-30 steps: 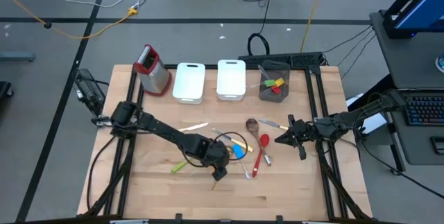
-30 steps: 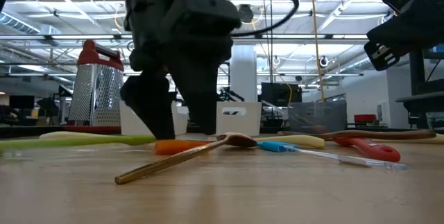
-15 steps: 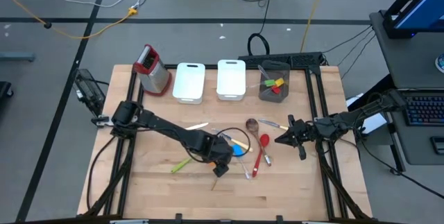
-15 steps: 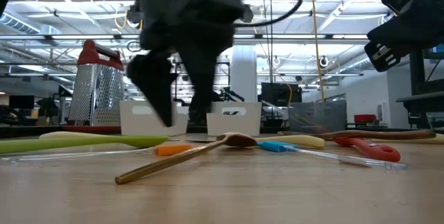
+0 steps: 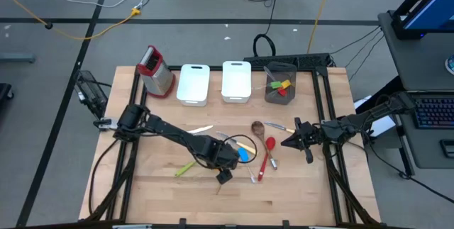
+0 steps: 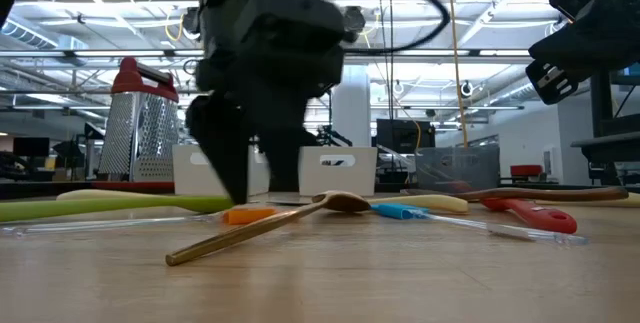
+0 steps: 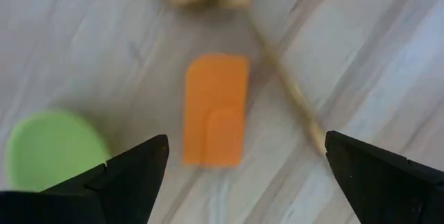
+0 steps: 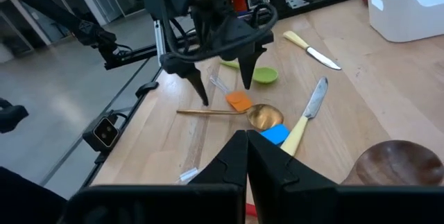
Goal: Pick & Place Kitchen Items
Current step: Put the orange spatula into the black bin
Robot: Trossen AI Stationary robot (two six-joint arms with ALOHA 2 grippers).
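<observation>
The orange spatula (image 7: 216, 109) lay flat near the middle of the desk (image 5: 298, 186), and the left pincer (image 5: 225, 165) hung right over it with its fingers (image 7: 125, 175) spread wide apart, one on each side and not yet touching it. Close around it lay the green spoon (image 7: 52, 148), a brass-coloured spoon (image 6: 255, 225), a blue spatula (image 8: 275, 134), two cream-handled knives (image 8: 310, 107), a red spoon (image 5: 267, 155) and a wooden spoon (image 5: 257, 127), all loose on the wood. By the look of it, little of the job was done: the two white bins (image 5: 193, 84) at the far edge appeared to hold nothing, and only the grey cup (image 5: 281, 87) beside them had a few coloured pieces in it, so nearly every utensil was left to move. The right pincer (image 5: 289, 142) waited near the right edge, its fingers pressed together on nothing. A metal grater (image 5: 155, 71) with a red top stood at the far left corner. The desk was pale butcher-block wood in a black frame, and beyond it spread a grey concrete floor with trailing cables and a wide, brightly lit workshop.
</observation>
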